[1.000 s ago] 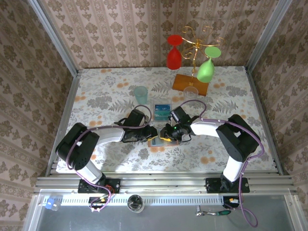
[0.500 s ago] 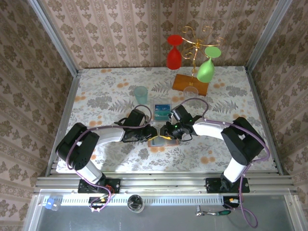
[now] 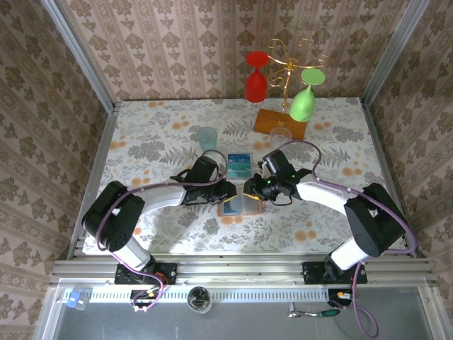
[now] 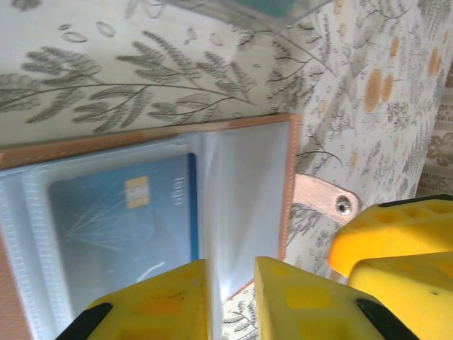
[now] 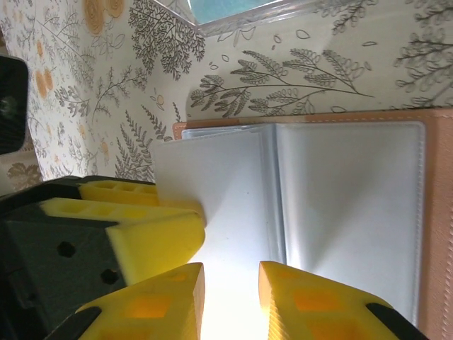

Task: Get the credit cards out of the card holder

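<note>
Top external: card holder [image 3: 238, 206] lengthwise L-R

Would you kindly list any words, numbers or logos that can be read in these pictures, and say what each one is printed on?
Blue card in the card holder: the word 'logo' beside the gold chip.
Teal cards on the table: any print is too small to read.
No other text, label or logo is legible.
</note>
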